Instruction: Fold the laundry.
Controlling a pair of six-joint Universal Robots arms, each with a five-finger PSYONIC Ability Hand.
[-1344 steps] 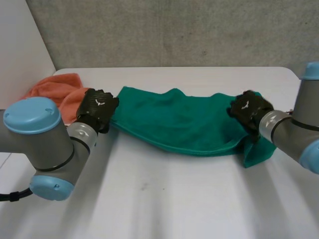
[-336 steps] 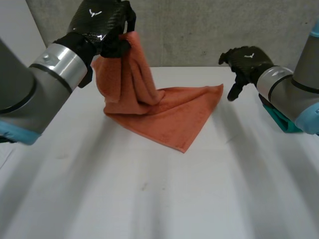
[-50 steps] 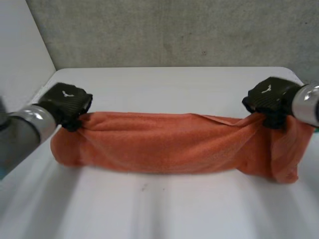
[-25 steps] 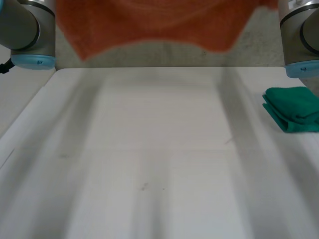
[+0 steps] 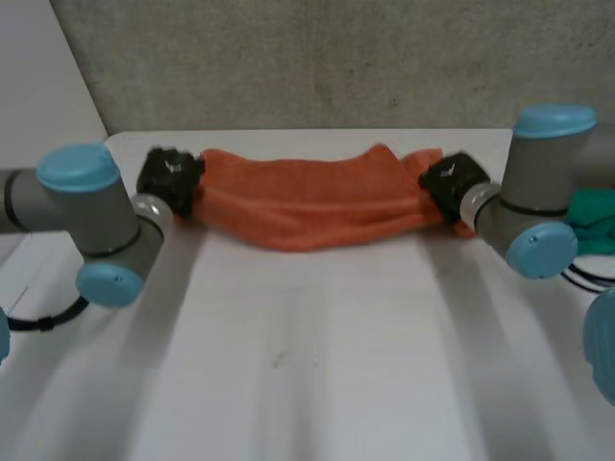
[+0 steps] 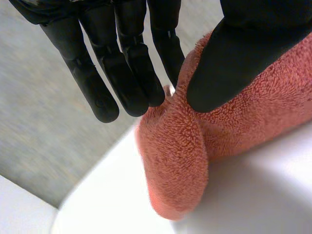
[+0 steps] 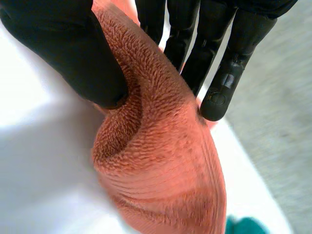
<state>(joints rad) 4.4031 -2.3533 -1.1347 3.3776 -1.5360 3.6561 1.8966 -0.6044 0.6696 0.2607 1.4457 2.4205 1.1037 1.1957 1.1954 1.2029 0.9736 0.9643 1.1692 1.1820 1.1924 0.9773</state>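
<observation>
Left hand [image 5: 171, 181] and right hand [image 5: 444, 182] pinched the orange towel [image 5: 317, 197] by its ends, fingers [image 6: 131, 83] against thumb; either shallow pinch could slip, bunching it.

There is one orange towel [image 5: 312, 197] in the upper middle of one white counter [image 5: 307, 365]. One green cloth [image 5: 594, 219] shows at the right edge. There are two black hands: left hand [image 5: 169, 180], right hand [image 5: 442, 180].

green cloth [image 5: 594, 219] cut off (blurred), half-hidden
</observation>
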